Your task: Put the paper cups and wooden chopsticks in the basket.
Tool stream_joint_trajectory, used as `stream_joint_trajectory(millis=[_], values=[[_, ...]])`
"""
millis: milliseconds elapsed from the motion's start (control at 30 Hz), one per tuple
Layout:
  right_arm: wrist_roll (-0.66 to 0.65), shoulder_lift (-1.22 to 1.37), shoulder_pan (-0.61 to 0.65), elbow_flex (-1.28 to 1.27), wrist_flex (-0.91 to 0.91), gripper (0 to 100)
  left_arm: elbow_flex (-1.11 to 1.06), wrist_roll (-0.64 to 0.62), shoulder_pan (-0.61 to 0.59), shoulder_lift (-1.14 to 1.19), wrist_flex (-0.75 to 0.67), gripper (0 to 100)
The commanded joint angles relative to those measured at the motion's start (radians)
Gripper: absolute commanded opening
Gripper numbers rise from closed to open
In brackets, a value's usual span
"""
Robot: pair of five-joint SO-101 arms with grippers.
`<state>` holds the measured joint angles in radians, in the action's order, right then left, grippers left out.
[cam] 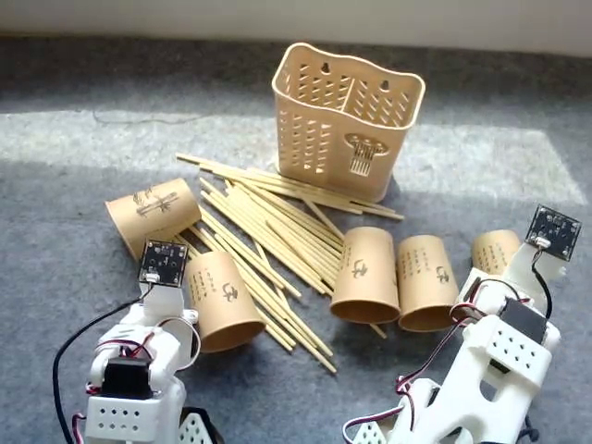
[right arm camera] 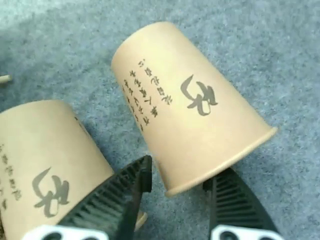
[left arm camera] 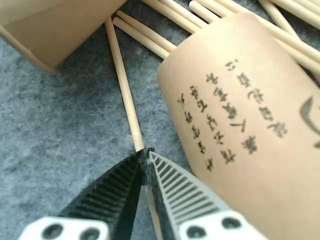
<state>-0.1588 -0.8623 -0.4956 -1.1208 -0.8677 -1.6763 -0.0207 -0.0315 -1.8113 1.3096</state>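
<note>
A beige slotted basket (cam: 347, 120) stands upright at the back of the table. Wooden chopsticks (cam: 268, 240) lie fanned out in front of it. Several paper cups lie on their sides: one at the left (cam: 153, 215), one near the left arm (cam: 222, 301), two in the middle (cam: 365, 275), and one (cam: 495, 252) by the right arm. My left gripper (left arm camera: 146, 156) is shut on nothing, over a chopstick (left arm camera: 122, 85) part-way along it, beside a cup (left arm camera: 250, 115). My right gripper (right arm camera: 177, 182) is open, with its fingers either side of the rim of a cup (right arm camera: 192, 110).
The table is covered in grey felt (cam: 74, 268). A second cup (right arm camera: 45, 160) lies close beside the right gripper's finger. Another cup (left arm camera: 55, 25) lies just beyond the chopstick by my left gripper. Bare felt stretches to the left and right of the basket.
</note>
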Motion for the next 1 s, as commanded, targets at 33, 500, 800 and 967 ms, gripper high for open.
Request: stream_joint_trajectory(millis=[33,500,800,967], values=[[-0.003,-0.007,0.028,0.013,0.044,17.0,-0.019,0.008,-0.002,-0.010,0.005,1],[-0.008,-0.005,0.022,0.016,0.228,10.9,-0.019,0.008,-0.002,-0.010,0.005,1],[-0.009,0.002,0.028,0.012,0.369,10.8,-0.019,0.008,-0.002,-0.010,0.005,1],[-0.009,0.004,0.028,0.008,0.384,9.9,-0.019,0.008,-0.002,-0.010,0.005,1]])
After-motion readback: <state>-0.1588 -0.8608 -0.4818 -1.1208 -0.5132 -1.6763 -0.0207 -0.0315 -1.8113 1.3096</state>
